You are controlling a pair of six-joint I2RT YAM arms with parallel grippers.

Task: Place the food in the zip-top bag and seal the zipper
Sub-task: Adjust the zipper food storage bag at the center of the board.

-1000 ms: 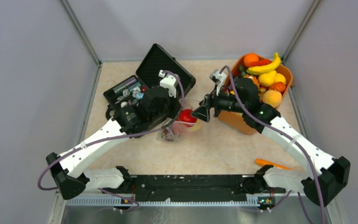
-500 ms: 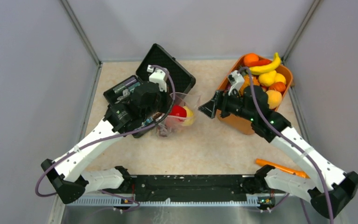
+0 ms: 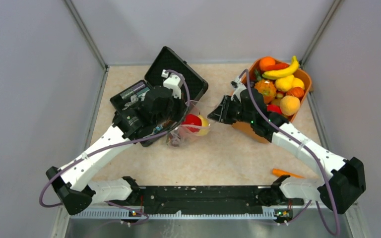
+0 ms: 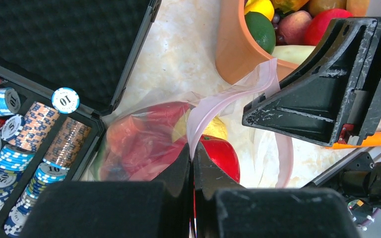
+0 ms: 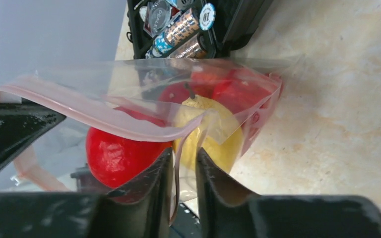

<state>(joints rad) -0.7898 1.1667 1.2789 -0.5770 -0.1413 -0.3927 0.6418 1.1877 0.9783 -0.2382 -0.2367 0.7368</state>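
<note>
I saw the zip-top bag (image 3: 194, 125) with its mouth gaping, the pink-red zipper (image 5: 94, 106) unsealed and curling along the rim. Through the clear film a red apple (image 5: 113, 151) and a yellow pear (image 5: 216, 131) sat touching, more red pieces behind them. The banana (image 3: 281, 71), orange (image 3: 266, 63) and peach (image 3: 289, 105) lay heaped together, well apart to the right.

Top view: left arm (image 3: 104, 148) covers part of bag (image 3: 202, 113); right arm (image 3: 302, 148) hides end of stick (image 3: 284, 173). Left wrist view: bowl (image 4: 228, 44) cut by top edge.
</note>
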